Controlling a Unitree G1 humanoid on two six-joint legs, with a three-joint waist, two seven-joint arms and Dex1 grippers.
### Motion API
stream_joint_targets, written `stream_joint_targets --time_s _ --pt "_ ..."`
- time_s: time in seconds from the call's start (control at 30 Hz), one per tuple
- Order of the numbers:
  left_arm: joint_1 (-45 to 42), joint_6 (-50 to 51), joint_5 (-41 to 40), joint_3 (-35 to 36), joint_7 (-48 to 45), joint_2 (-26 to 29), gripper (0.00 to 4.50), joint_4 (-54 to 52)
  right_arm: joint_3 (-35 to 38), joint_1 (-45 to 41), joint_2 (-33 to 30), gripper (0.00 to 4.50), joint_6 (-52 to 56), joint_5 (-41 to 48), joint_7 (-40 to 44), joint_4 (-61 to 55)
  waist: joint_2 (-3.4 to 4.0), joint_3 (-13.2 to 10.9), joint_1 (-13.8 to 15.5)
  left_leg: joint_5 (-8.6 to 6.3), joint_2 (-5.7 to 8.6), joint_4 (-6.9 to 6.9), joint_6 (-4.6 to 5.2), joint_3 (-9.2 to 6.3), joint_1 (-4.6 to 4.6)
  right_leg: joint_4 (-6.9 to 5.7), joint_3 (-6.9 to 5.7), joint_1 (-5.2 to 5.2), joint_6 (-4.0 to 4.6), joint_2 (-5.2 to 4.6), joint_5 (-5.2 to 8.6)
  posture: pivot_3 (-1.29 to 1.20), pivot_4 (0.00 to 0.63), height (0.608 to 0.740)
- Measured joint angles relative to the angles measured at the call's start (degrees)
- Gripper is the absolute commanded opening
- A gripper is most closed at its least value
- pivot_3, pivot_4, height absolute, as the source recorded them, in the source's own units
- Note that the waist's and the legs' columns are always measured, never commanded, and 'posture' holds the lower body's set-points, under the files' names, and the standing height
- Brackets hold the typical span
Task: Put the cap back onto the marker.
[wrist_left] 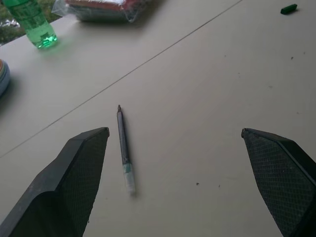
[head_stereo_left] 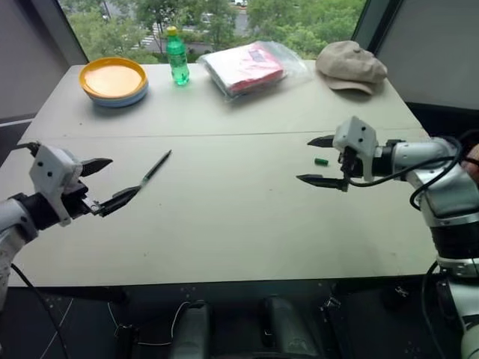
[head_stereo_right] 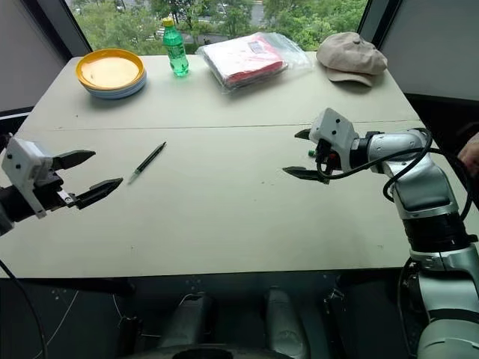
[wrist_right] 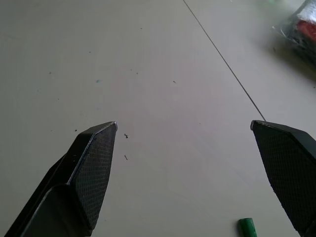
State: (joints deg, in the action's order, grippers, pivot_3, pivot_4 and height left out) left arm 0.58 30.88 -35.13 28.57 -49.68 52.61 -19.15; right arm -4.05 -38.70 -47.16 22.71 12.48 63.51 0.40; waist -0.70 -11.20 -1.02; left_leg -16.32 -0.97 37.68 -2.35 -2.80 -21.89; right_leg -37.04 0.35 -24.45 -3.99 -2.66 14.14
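A: Table, pale, 1 seam running across it. Far edge holds the big stuff: plastic bag with red contents at 12 o'clock, tan hat at 1, stacked plates at 11, yellow one on top, green bottle upright between plates and bag.

B: Arms?

A: Left gripper at 9 o'clock, hanging above the table, jaws spread wide, nothing between them. Right gripper at 3 o'clock, also spread wide and empty, pointing toward table centre.

B: And the 2 task pieces?

A: Marker lies flat on the bare table just past the left gripper's fingertips, slanted, far end toward 1 o'clock. Uncapped; pointed tip visible in the left wrist view. Not touched by either finger.

B: Cap?

A: Cap, tiny and green, lies on its side on the table beside the right gripper, seen in the gap between its 2 fingers. No contact. Well apart from the marker.
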Motion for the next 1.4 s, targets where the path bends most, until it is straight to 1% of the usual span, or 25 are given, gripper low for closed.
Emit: stream_joint_targets --time_s 0.3,0.97,1.03,1.1,1.23,1.33,1.4 --pt "-1.7 1.4 -1.2 0.4 0.2 0.0 4.50 0.0 0.0 -0.3 1.0 4.47 0.0 0.0 -0.4 0.0 0.00 0.0 0.2 0.00 0.01 0.03 0.00 0.00 -0.14 0.01 -0.01 -0.09 -0.09 -0.02 -0.06 0.00 0.150 0.740" --pt "-1.5 1.3 -0.2 -0.3 1.3 -0.1 4.50 0.3 -0.2 -0.3 1.1 4.47 0.0 -0.5 -0.4 0.0 0.00 0.0 0.1 0.00 0.00 0.04 0.00 0.00 -0.15 -0.01 -0.01 -0.11 -0.11 -0.01 -0.07 0.00 0.150 0.740" --pt "-1.5 1.3 0.0 -0.4 1.4 -0.4 4.50 0.5 -0.2 -0.3 1.1 4.47 0.1 -0.5 -0.4 -0.1 0.00 0.0 0.1 0.00 0.00 0.04 0.00 0.00 -0.15 -0.01 -0.01 -0.11 -0.11 -0.01 -0.07 0.00 0.150 0.740" --pt "-2.7 1.3 0.0 -0.7 2.4 -1.9 4.50 1.5 -0.2 -0.1 1.1 4.47 0.4 -0.4 -0.4 -0.4 0.00 0.0 0.1 0.00 0.01 0.05 0.00 0.00 -0.15 -0.03 -0.01 -0.11 -0.11 -0.02 -0.07 0.00 0.150 0.740" --pt "-7.5 1.1 -0.1 -1.2 6.3 -7.8 4.50 8.4 -0.2 0.6 1.4 4.47 1.2 -0.3 -1.0 -2.1 0.00 0.0 0.3 0.00 0.01 0.16 0.00 -0.02 -0.18 -0.08 -0.02 -0.10 -0.13 -0.01 -0.08 0.00 0.150 0.740" --pt "-11.9 -0.6 3.1 -3.9 9.3 -11.1 4.50 18.4 -0.3 1.2 2.2 4.47 2.4 0.1 -1.3 -3.5 -0.01 0.0 0.3 0.00 0.01 0.24 0.00 -0.05 -0.20 -0.12 -0.05 -0.08 -0.14 -0.01 -0.09 0.00 0.150 0.740" --pt "-15.0 -3.0 6.3 -6.8 10.2 -12.5 4.50 25.9 -0.6 1.6 2.7 4.47 3.0 0.2 -1.3 -3.9 -0.02 0.0 0.3 0.00 0.02 0.29 0.00 -0.07 -0.25 -0.13 -0.08 -0.08 -0.15 -0.01 -0.09 0.00 0.150 0.740"
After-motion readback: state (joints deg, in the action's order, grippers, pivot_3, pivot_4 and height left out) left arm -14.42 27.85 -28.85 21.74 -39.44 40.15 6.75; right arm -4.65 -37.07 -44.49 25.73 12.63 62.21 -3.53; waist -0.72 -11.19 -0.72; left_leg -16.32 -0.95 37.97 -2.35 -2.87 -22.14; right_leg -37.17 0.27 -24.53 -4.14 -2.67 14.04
